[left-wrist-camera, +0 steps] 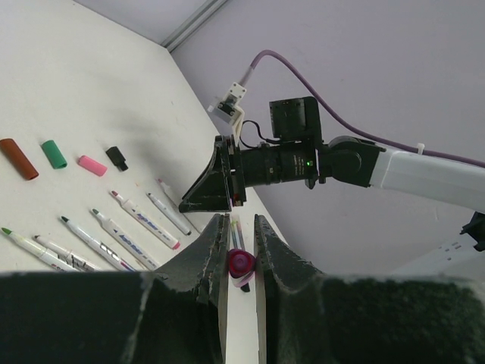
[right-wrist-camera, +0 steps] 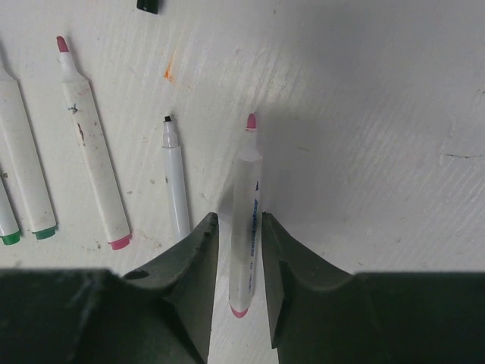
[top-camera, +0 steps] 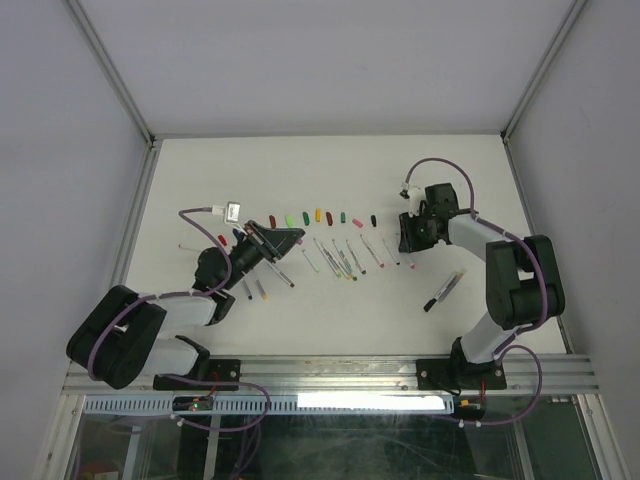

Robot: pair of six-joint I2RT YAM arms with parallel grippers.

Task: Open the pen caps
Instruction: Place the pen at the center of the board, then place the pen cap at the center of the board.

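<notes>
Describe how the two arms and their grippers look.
The left arm and right arm are alike: white links between bulky black joints, with a purple cable looping along each. The left gripper and right gripper have matte black, tapered fingers. A small green light glows on the right wrist.

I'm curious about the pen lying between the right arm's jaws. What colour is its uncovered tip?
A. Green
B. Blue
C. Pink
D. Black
C. In the right wrist view, the white pen lying between the right arm's jaws ends in a bare pink tip. The black-tipped pen lies beside it, outside the jaws.
</notes>
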